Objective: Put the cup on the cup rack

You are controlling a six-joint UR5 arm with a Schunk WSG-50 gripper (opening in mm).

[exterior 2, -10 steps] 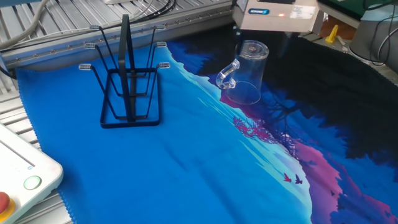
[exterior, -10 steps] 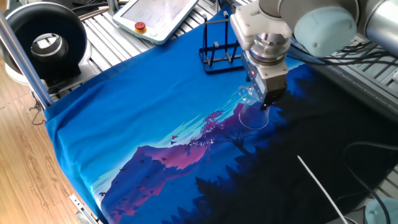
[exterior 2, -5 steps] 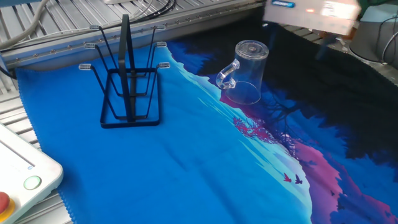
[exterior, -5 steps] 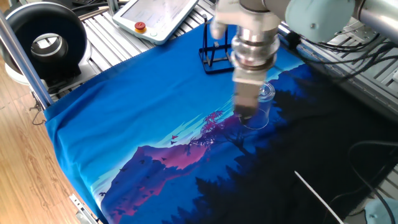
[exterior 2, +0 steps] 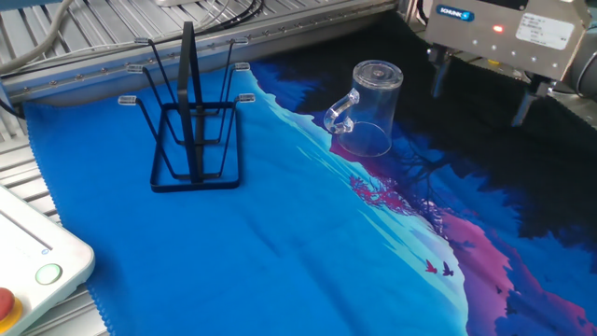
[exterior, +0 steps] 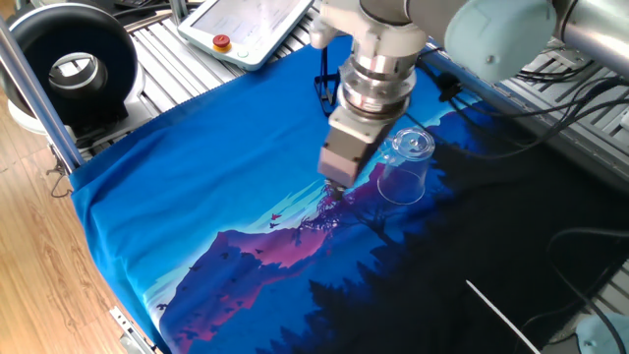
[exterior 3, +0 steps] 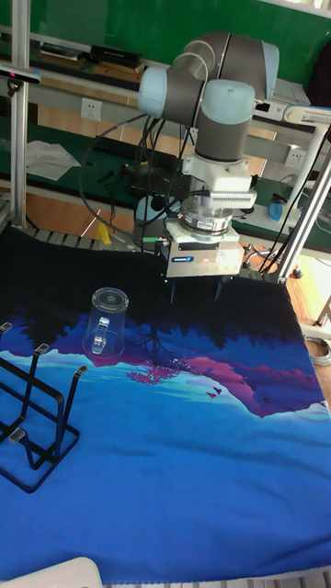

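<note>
hand [exterior 2: 480, 89] open, empty | cup [exterior 2: 369, 109] apparently inverted | rack [exterior 2: 191, 131] apart

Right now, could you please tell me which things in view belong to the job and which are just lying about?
Belongs to the job:
- glass mug, upside down on the cloth
- black wire cup rack
- gripper, open, beside the mug

Just lying about:
- white pendant
- black ring-shaped device

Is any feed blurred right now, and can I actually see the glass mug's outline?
All three views are sharp. The clear glass mug outlines best in the other fixed view; in one fixed view it fades against the cloth; in the tall fixed view it is small but readable.
</note>
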